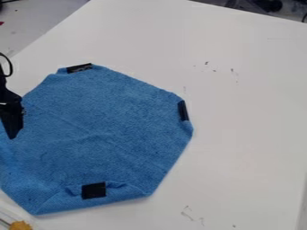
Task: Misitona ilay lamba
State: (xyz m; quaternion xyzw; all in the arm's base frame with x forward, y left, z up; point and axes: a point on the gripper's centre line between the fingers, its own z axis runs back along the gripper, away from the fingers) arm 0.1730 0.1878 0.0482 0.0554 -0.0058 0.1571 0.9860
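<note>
The black gripper (pixel 13 130) is at the left edge of the camera view, pointing down over the left side of the blue cloth. Spread over the left and middle of the white table, the blue cloth (pixel 108 130) has its corners folded inward, giving it a many-sided outline. Black patches show on the folds at its top, right side and bottom. Faint creases cross its middle. Part of its left side lies behind the gripper or beyond the view's edge.
The white table (pixel 246 117) extends right of and behind the cloth, with a few small dark marks on it. A yellow-orange object (pixel 20 225) is at the bottom left corner. Dark items stand beyond the table's far edge at the top right.
</note>
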